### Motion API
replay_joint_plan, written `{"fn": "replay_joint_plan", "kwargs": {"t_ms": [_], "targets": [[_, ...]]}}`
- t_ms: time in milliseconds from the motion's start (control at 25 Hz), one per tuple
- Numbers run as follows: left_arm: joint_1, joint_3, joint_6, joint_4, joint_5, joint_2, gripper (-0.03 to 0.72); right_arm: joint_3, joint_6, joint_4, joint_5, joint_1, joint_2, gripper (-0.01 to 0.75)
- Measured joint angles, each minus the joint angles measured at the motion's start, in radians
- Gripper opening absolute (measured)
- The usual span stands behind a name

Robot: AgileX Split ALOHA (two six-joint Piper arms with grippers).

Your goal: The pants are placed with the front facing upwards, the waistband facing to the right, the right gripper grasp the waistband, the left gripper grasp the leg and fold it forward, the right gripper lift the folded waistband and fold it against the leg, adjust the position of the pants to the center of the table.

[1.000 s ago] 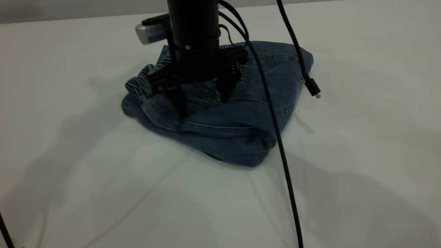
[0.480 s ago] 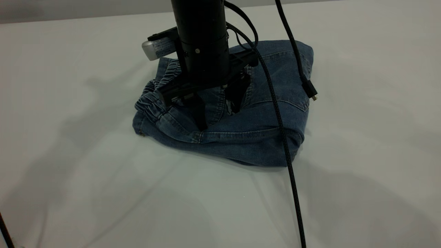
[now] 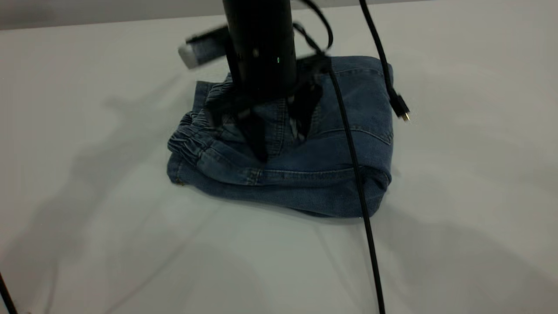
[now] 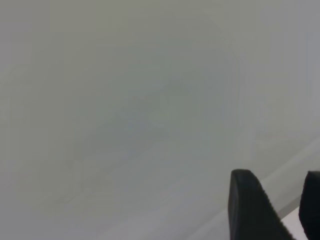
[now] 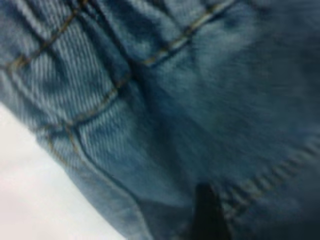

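Note:
The pants [image 3: 314, 174] lie folded into a thick blue denim bundle on the table [image 3: 130, 244]. Their gathered waistband [image 3: 192, 135] is at the bundle's left end. My right gripper [image 3: 281, 141] comes straight down onto the top of the bundle. Its two fingers are spread apart, open, with their tips pressed on the denim. In the right wrist view, denim with tan stitching [image 5: 200, 100] fills the picture and one dark fingertip [image 5: 207, 212] rests on it. My left gripper [image 4: 285, 210] hangs open over bare table, away from the pants.
A braided black cable [image 3: 362, 196] drops across the pants' right part to the table's front. A second cable ends in a loose plug [image 3: 403, 114] hanging just right of the pants. White table surrounds the bundle.
My right gripper has slid to the right with its fingers on the pants. The bundle has shifted and turned with it, its right end moving rightward.

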State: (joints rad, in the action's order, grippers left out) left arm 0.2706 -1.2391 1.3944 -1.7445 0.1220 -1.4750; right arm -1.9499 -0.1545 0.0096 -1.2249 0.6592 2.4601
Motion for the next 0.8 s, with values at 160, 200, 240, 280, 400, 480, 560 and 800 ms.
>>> {"fn": "replay_joint_plan", "kwargs": {"t_ms": [160, 200, 240, 280, 400, 480, 560, 800], "targets": [[0.0, 0.0, 0.0, 0.0, -0.024, 0.0, 0.265, 0.0, 0.0, -0.01, -0.001, 0.0, -0.054, 0.419], [0.0, 0.0, 0.0, 0.0, -0.036, 0.0, 0.265, 0.0, 0.0, -0.01, 0.0, 0.0, -0.071, 0.419], [0.0, 0.0, 0.0, 0.0, -0.046, 0.0, 0.265, 0.0, 0.001, -0.01, 0.0, 0.0, -0.091, 0.419], [0.0, 0.0, 0.0, 0.001, -0.061, 0.002, 0.265, 0.0, 0.002, -0.01, 0.0, 0.0, -0.108, 0.419], [0.0, 0.0, 0.0, 0.001, -0.08, 0.02, 0.265, 0.0, 0.003, -0.021, 0.0, 0.0, -0.187, 0.419], [0.0, 0.0, 0.0, 0.001, -0.059, 0.033, 0.265, 0.0, 0.01, -0.03, 0.0, 0.0, -0.256, 0.419], [0.0, 0.0, 0.0, 0.001, -0.05, 0.044, 0.265, 0.0, 0.01, -0.051, -0.001, 0.0, -0.328, 0.419], [0.001, 0.004, 0.001, 0.001, -0.03, 0.086, 0.265, 0.0, 0.009, -0.104, -0.002, 0.0, -0.599, 0.419]]}}
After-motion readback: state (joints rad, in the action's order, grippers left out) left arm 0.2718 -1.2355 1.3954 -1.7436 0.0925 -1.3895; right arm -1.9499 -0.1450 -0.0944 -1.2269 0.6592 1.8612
